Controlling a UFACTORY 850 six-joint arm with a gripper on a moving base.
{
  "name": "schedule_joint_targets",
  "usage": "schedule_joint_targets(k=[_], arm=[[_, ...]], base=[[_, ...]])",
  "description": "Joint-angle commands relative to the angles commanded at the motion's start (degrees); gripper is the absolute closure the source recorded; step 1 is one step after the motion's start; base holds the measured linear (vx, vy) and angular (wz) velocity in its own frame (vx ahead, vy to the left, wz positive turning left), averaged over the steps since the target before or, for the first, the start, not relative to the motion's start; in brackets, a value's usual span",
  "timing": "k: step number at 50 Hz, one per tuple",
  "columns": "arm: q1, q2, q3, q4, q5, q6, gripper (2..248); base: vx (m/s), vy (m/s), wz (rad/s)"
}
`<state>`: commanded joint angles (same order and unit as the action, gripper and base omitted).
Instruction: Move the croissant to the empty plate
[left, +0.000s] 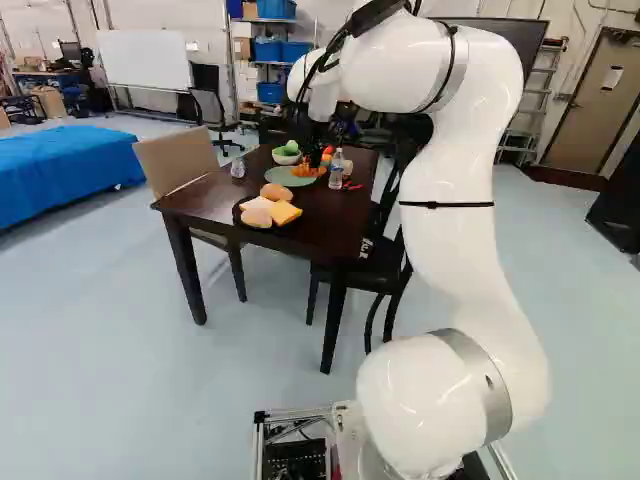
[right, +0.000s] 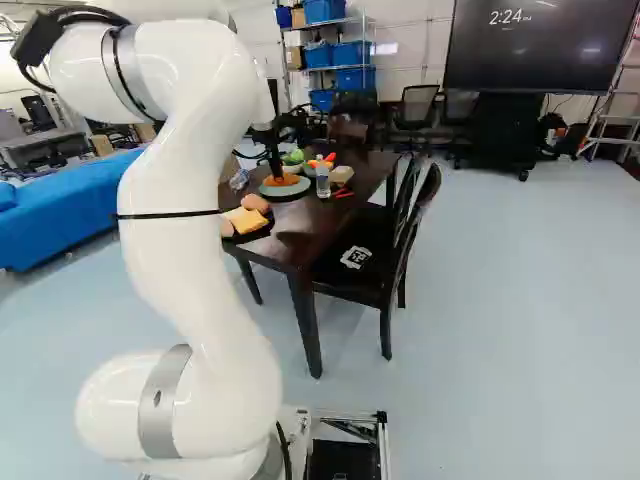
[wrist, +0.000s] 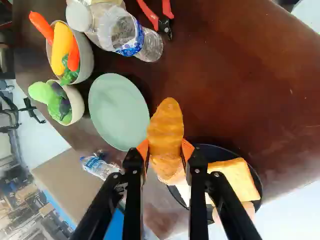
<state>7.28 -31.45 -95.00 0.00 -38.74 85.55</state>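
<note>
Croissant (wrist: 166, 131) held by green plate (wrist: 118, 111)

Nearer than the green plate lies a dark plate (wrist: 220, 152). The gripper (right: 277, 172) pinches the croissant, apparently near the green plate's rim, height unclear. Beyond the green plate stand two bowls (wrist: 86, 56).

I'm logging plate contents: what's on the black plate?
The black plate holds a yellow slice, a paler slice and a tan round, with a bun at its edge. What they cover is hidden; the gripper blocks part in the wrist view.
</note>
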Motion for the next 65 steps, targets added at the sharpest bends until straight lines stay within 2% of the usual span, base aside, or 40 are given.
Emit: schedule_joint_targets(k=[42, 65], arm=[[0.0, 0.0, 0.0, 0.0, 0.0, 0.0, 150], [0.0, 0.0, 0.0, 0.0, 0.0, 0.0, 150]], base=[[0.015, 0.0, -0.004], [0.068, 0.041, -0.016]])
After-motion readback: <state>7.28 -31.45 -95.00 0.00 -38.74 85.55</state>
